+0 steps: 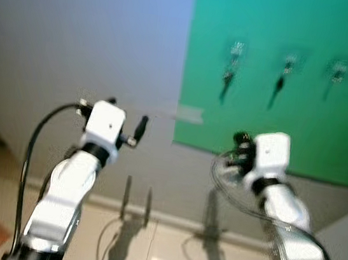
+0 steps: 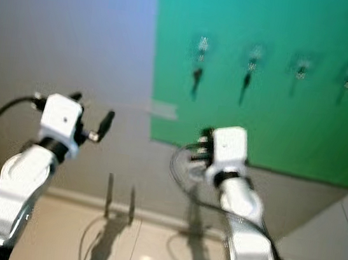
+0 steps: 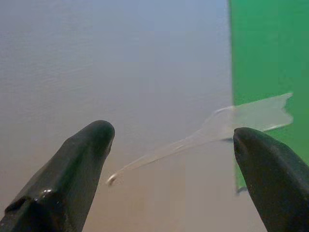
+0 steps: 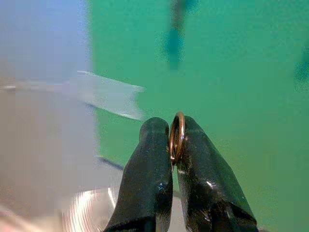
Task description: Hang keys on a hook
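- A green sheet (image 1: 284, 74) is fixed to the wall (image 1: 77, 34); it serves as the landmark here.
- A row of hooks (image 1: 236, 51) is seen on the sheet, high up; the two nearest the sheet's left edge appear to carry dark hanging items, though blur prevents certainty.
- A strip of clear tape (image 3: 251, 116) is stuck across the sheet's left edge.
- The right gripper (image 4: 175, 133) is raised before the sheet, below the hooks, with its fingers pressed together on a thin copper ring (image 4: 177, 135), which stands edge-on between the tips.
- The keys themselves cannot be made out; they are presumably hanging from the ring out of sight.
- The left gripper (image 3: 169, 140) is held up facing the bare wall just left of the sheet, its fingers spread apart with nothing between them.
- The ring is judged to be light, stiff and smooth, so it may slip or twist in a pinch grip.
- The hold is best kept low on the ring, so that its upper arc is left free to be passed over a hook.
- Any keys dangling below would be expected to swing.
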Robot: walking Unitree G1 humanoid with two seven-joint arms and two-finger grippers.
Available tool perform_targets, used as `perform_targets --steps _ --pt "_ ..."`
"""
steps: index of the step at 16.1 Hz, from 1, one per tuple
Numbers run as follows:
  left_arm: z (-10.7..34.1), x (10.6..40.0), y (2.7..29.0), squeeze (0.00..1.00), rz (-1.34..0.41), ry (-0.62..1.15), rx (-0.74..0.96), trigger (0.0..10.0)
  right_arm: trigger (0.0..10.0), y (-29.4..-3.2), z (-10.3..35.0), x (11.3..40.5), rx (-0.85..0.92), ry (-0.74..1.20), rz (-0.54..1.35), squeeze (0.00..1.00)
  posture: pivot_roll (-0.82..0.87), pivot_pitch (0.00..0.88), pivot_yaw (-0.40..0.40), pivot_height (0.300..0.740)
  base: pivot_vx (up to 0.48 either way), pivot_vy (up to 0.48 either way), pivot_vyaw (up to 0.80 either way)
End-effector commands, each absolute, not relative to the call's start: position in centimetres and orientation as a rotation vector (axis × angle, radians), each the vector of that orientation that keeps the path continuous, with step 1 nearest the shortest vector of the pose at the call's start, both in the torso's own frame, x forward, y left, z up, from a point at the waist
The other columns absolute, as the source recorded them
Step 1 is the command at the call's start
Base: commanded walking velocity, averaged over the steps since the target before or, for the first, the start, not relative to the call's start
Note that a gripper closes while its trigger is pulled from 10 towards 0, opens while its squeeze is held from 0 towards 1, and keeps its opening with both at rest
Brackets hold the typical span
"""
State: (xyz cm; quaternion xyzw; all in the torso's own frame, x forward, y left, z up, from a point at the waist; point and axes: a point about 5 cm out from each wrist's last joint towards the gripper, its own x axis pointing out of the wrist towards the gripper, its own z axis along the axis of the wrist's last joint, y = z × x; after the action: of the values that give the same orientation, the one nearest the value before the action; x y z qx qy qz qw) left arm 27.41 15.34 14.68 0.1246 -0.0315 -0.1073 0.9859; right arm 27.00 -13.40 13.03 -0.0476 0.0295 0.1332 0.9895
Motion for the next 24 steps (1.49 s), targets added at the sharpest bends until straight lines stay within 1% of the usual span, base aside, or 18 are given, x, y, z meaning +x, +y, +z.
perform_targets --steps 1,6,9,16,21,24 --pt "14.8 27.6 15.2 0.00 -0.212 -0.072 0.256 10.0 10.0 -13.7 13.6 27.1 -0.111 0.034 0.260 0.00 -0.03 0.000 0.027 0.718 0.000 -0.401 0.00" --pt "14.7 27.6 15.2 0.00 -0.205 -0.069 0.257 10.0 10.0 -13.9 13.7 27.2 -0.112 0.026 0.247 0.00 -0.03 0.000 0.024 0.718 0.000 -0.439 0.00" --pt "14.7 27.7 15.2 0.00 -0.200 -0.070 0.258 10.0 10.0 -13.7 13.8 27.2 -0.119 0.023 0.290 0.00 -0.02 0.000 0.014 0.718 0.000 -0.439 0.00" --pt "14.7 27.7 15.3 0.00 -0.179 -0.071 0.260 10.0 10.0 -13.8 14.6 27.9 -0.123 -0.004 0.311 0.00 -0.01 0.000 -0.001 0.718 0.000 -0.429 0.00" --pt "14.8 27.6 15.3 0.00 -0.184 -0.071 0.247 10.0 10.0 -13.6 15.3 28.3 -0.103 -0.032 0.327 0.00 0.00 0.000 -0.006 0.718 0.000 0.000 0.00" --pt "14.9 27.4 14.8 0.00 -0.238 -0.081 0.267 10.0 10.0 -13.3 16.2 28.8 -0.062 -0.060 0.345 0.00 0.00 0.000 -0.012 0.718 0.000 0.000 0.00"
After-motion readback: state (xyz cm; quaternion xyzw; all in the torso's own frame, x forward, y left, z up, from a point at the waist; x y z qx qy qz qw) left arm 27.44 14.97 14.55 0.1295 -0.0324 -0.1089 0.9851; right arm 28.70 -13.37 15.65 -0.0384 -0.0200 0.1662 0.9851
